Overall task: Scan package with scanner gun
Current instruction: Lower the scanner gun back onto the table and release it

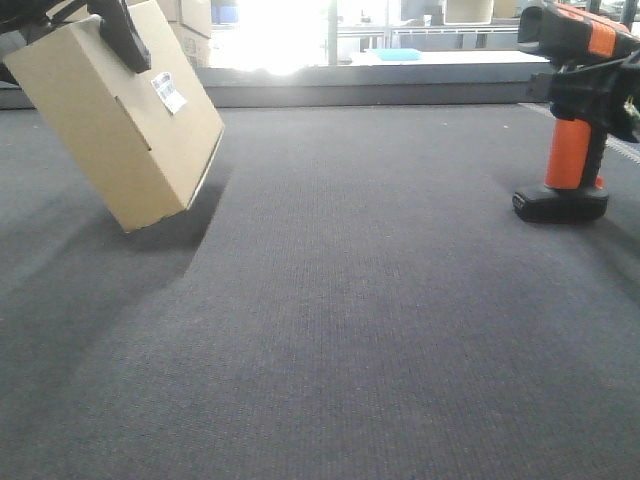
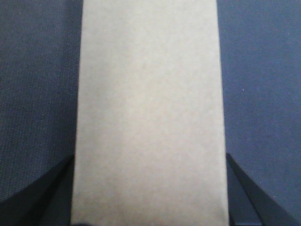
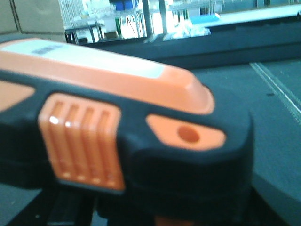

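While the left gripper (image 2: pixel 149 205) is clenching the package (image 1: pixel 120 130) from both sides, the brown box is hanging tilted in the upper left of the front view, with its top leaning to the left. One black finger (image 1: pixel 128 38) is pressing on the broad face that is carrying the small white label (image 1: pixel 169 92), and this face is turning toward the right side of the frame. The lowest corner of the box is coming very near to the dark grey mat (image 1: pixel 340 330), but I cannot tell if it is touching. In the left wrist view the plain narrow side of the box is filling the middle, and the two dark fingers are showing at the lower corners. At the right edge of the front view the scanner gun (image 1: pixel 572 120) is standing upright, well apart from the box, its black head pointing left and its flat base sitting low at the mat. The right gripper (image 1: pixel 600 95) is grasping it around the top of the orange handle. In the right wrist view the orange and black head is filling nearly all the frame, blurred.
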